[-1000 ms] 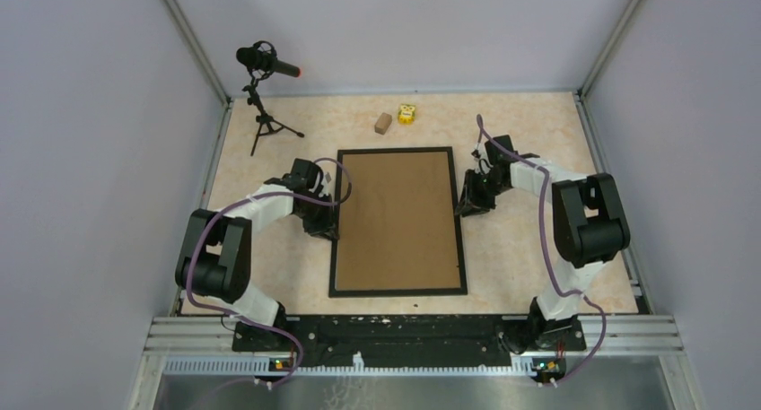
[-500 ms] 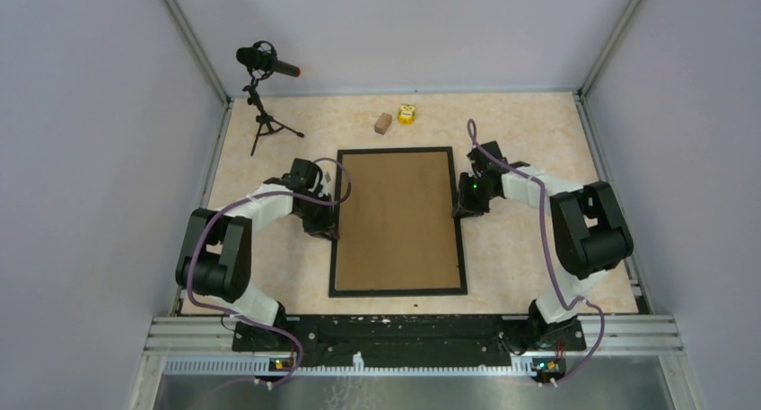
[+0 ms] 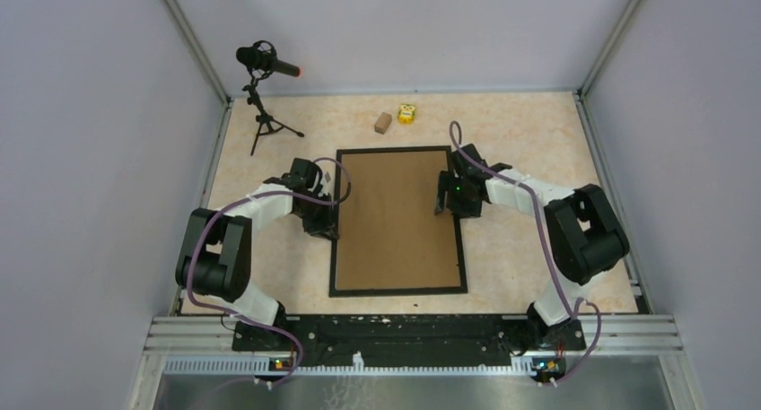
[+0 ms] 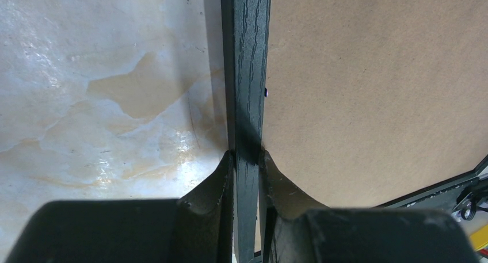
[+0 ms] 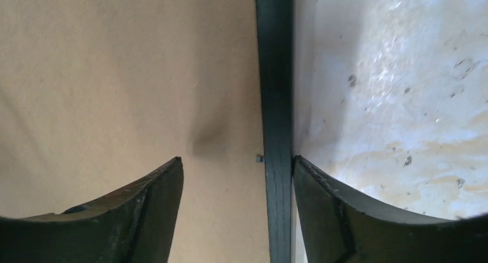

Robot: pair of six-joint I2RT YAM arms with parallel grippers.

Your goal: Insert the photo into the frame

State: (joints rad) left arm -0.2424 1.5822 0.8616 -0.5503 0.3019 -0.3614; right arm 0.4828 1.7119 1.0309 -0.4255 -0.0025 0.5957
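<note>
The black frame (image 3: 397,292) lies flat in the middle of the table, filled by a brown cardboard backing board (image 3: 397,217). The photo is hidden. My left gripper (image 3: 328,220) is shut on the frame's left rail (image 4: 246,56), one finger on each side of it, beside the board (image 4: 374,90). My right gripper (image 3: 449,199) stands open astride the right rail (image 5: 275,73). Its midpoint (image 5: 237,158) is over the board (image 5: 126,73), and the outer finger lies against the rail's table side.
A microphone on a small tripod (image 3: 265,65) stands at the back left. A small brown block (image 3: 383,122) and a yellow toy (image 3: 406,113) sit just behind the frame. Enclosure walls close in the left, right and back.
My right gripper has moved left from beside the frame onto its right rail and has opened wide. The left gripper and the frame have not moved.
</note>
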